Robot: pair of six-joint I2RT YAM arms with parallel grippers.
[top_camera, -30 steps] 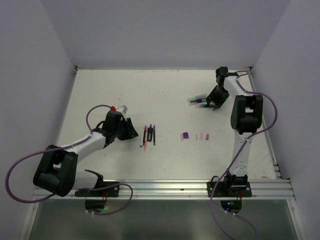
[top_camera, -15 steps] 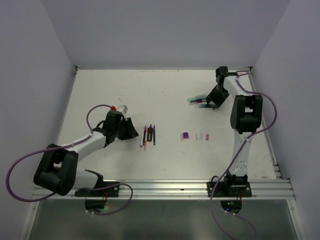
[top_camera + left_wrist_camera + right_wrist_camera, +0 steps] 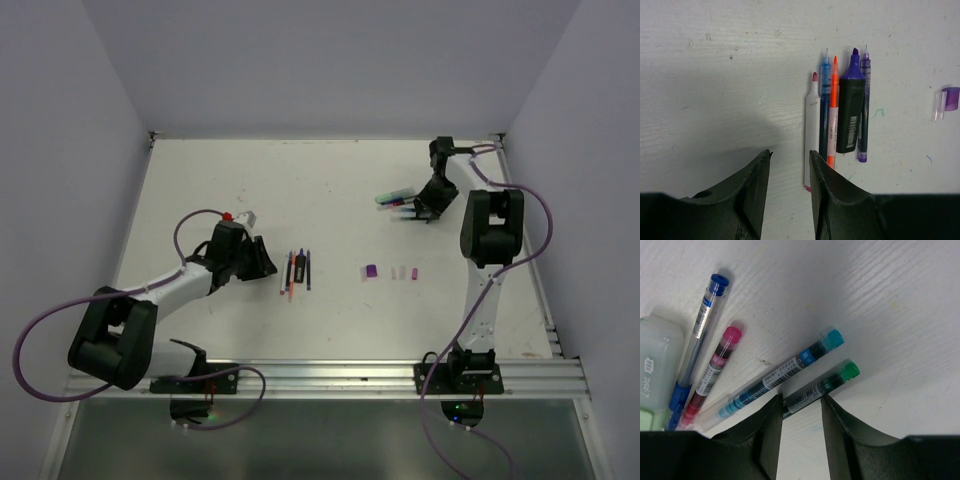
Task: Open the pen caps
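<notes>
Hovering low over the white table point(image 3: 220, 190), my left gripper point(image 3: 790, 155) held its jaws spread with nothing between them, just short of a row of five uncapped pens point(image 3: 850, 120). Beyond that row lay two loose pen caps, a short purple plastic cap point(image 3: 951, 98) with a clear plastic cap point(image 3: 939, 105) just beside it. My right gripper point(image 3: 801, 399) stood parted astride a green-capped clear pen point(image 3: 832, 380). Next to it lay a teal-capped pen point(image 3: 785, 371), a pink-capped pen point(image 3: 715, 372) and a blue-capped pen point(image 3: 700, 330), all with caps on.

table point(image 3: 250, 190): white, ink-flecked | walls point(image 3: 330, 60): pale lilac | rail point(image 3: 330, 378): near edge
</notes>
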